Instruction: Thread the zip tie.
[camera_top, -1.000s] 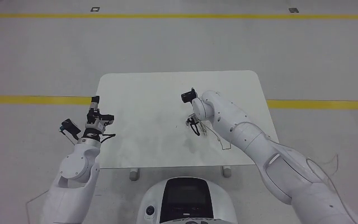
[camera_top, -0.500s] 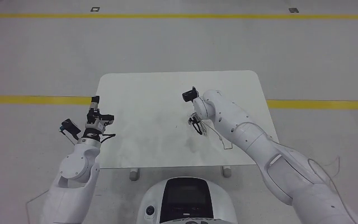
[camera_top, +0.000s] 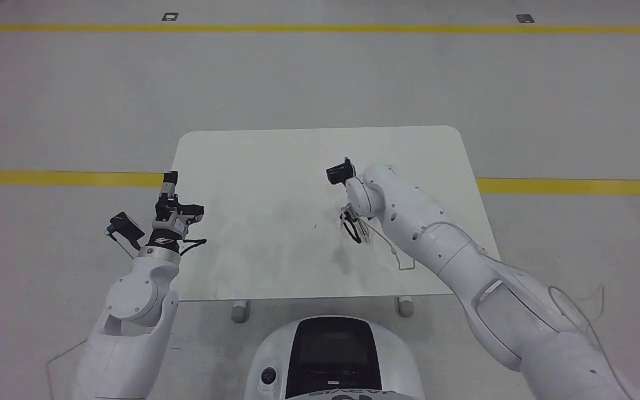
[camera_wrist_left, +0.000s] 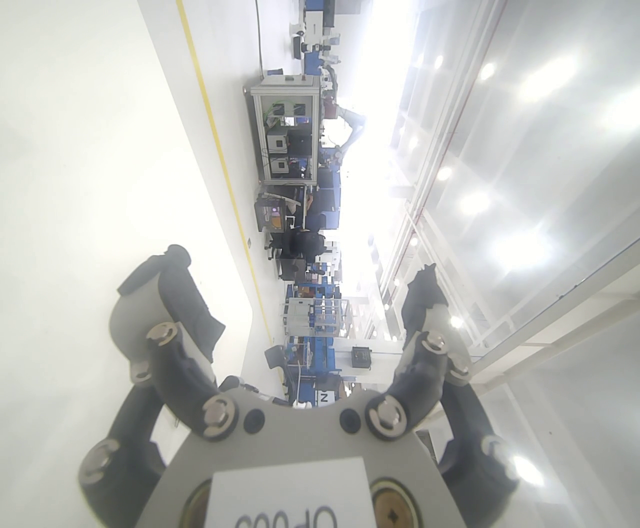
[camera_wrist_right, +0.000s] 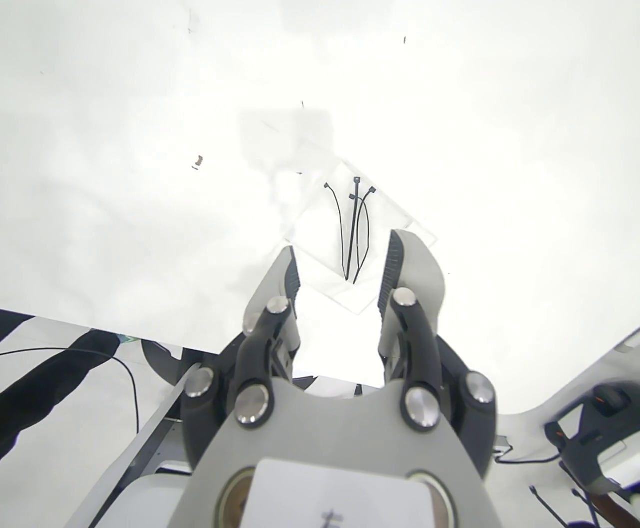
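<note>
Right tool (camera_wrist_right: 341, 243) gapes above zip ties (camera_wrist_right: 356, 230) in clear tray (camera_wrist_right: 396, 210); left tool (camera_wrist_left: 300, 262) spread, empty.

i read the rounded white table top (camera_top: 250, 200) as smooth and matt. thin black plastic zip ties (camera_wrist_right: 356, 230) look slick against a clear glossy plastic sheet (camera_wrist_right: 395, 210). right gripper (camera_wrist_right: 342, 243): satin grey metal fingers (camera_wrist_right: 420, 270), ribbed black rubbery pads (camera_wrist_right: 387, 265). left gripper (camera_wrist_left: 300, 262): matt black fingers (camera_wrist_left: 185, 295), shiny metal screws (camera_wrist_left: 161, 331).
</note>
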